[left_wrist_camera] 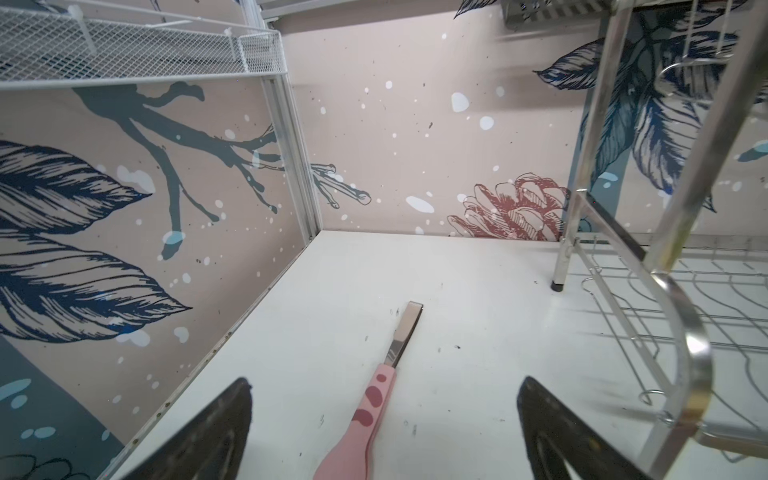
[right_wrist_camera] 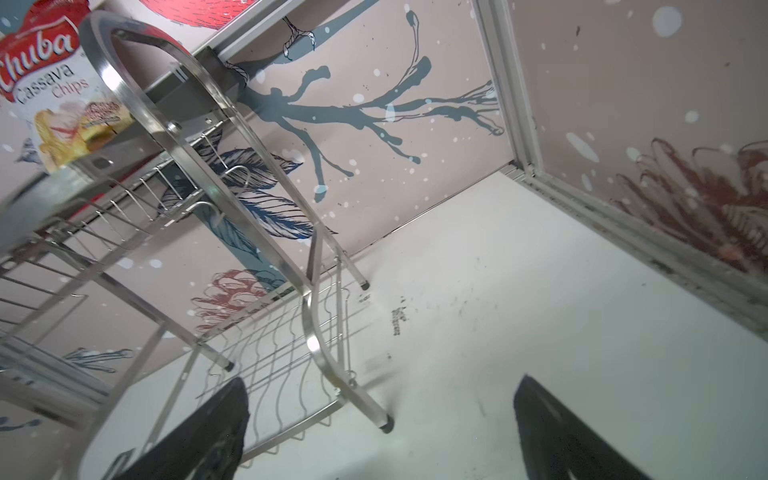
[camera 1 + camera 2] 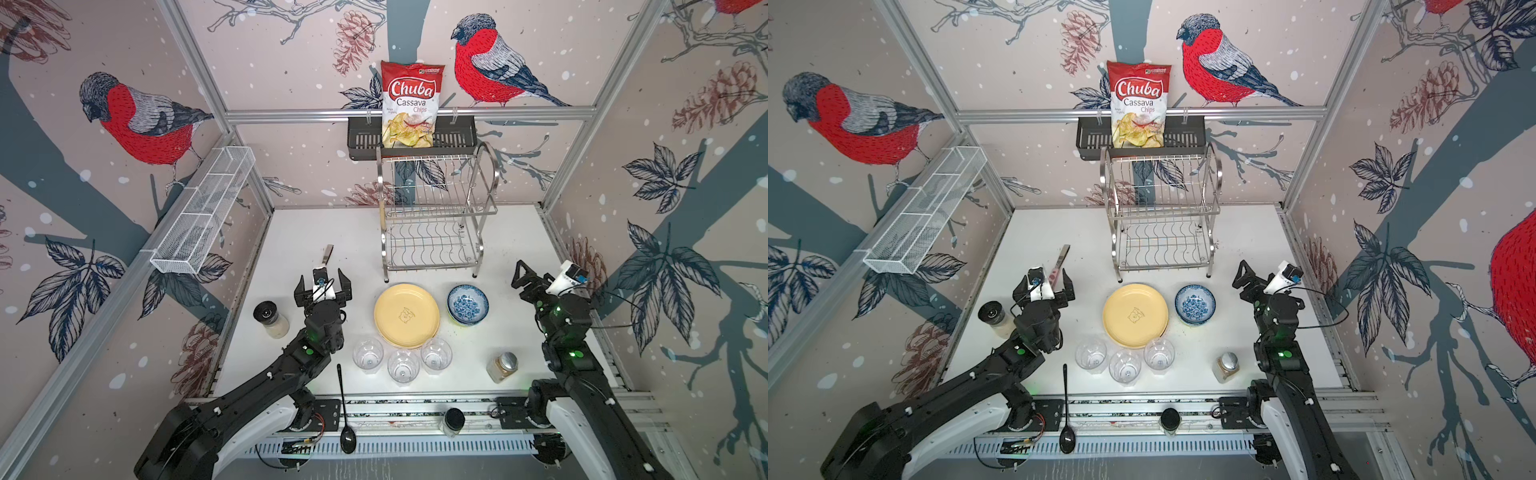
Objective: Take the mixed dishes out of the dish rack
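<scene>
Looking from the left, you are seeing a black-lidded spice jar standing on the white table, just beside the left gripper. That gripper is hanging with its jaws spread wide and gripping nothing, and a pink-handled tool is lying on the table in line with the gap. A black spoon is lying near the front edge. Three clear tumblers are standing upright in a cluster, just in front of the yellow plate. The dish rack is standing behind the plate, near the back wall. The blue-white bowl is sitting just beside the plate, and a silver-lidded jar is standing nearer the front. The right gripper is also hanging spread wide, clasping nothing.
</scene>
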